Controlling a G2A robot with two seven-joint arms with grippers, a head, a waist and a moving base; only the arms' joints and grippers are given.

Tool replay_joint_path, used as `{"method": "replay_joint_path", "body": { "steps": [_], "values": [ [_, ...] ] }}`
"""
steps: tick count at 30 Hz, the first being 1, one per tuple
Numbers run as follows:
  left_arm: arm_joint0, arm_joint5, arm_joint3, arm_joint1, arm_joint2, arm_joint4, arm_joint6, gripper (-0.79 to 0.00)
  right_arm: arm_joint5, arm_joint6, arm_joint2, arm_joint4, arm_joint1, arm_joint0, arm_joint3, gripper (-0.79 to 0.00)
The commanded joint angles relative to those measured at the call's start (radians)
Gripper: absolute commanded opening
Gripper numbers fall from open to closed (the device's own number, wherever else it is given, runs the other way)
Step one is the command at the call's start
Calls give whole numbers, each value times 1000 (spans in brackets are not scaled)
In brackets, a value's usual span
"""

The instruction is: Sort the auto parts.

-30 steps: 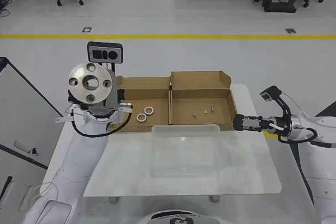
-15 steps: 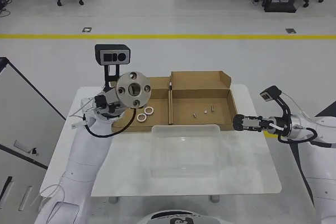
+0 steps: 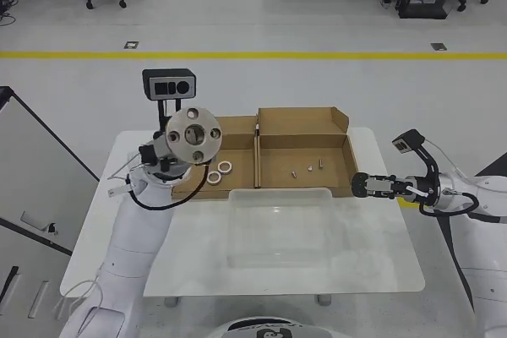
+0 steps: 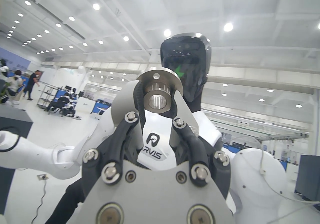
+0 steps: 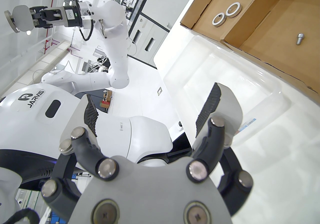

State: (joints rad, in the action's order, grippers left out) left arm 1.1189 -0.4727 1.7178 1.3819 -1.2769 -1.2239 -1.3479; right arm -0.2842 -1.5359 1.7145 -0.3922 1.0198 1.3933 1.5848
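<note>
Nearest you, the clear plastic tray (image 3: 279, 192) sits on the white worktop (image 3: 380, 253). Your right tool (image 5: 152, 96) hangs wide open and empty by the worktop's right edge. Your left tool (image 4: 157, 101) clamps the round silver metal flange (image 3: 193, 134), held high near the left cardboard box (image 3: 237, 144) with two silver rings (image 3: 213, 177). This looks like the carry step; next, lower it into its box and release.

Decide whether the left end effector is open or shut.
Shut on the flanged metal part: in the left wrist view, fingers of the left end effector press both sides of the part's hub.
</note>
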Motion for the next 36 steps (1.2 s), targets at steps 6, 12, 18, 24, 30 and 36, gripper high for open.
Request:
{"method": "replay_joint_path", "body": {
  "steps": [6, 12, 18, 24, 30, 36],
  "values": [
    [2, 41, -36, 26, -5, -144, -41, -785, 0, 0, 0, 0, 0, 0, 0, 0],
    [-3, 33, -53, 38, -35, -67, -32, -785, 0, 0, 0, 0, 0, 0, 0, 0],
    [7, 5, -60, 42, -58, 55, -5, -785, 0, 0, 0, 0, 0, 0, 0, 0],
    [8, -22, -54, 43, -76, 173, 23, -785, 0, 0, 0, 0, 0, 0, 0, 0],
    [14, -47, -44, 43, -80, 242, 48, -785, 0, 0, 0, 0, 0, 0, 0, 0],
    [18, -18, -58, 49, -61, 111, 18, -785, 0, 0, 0, 0, 0, 0, 0, 0]
  ]
}}
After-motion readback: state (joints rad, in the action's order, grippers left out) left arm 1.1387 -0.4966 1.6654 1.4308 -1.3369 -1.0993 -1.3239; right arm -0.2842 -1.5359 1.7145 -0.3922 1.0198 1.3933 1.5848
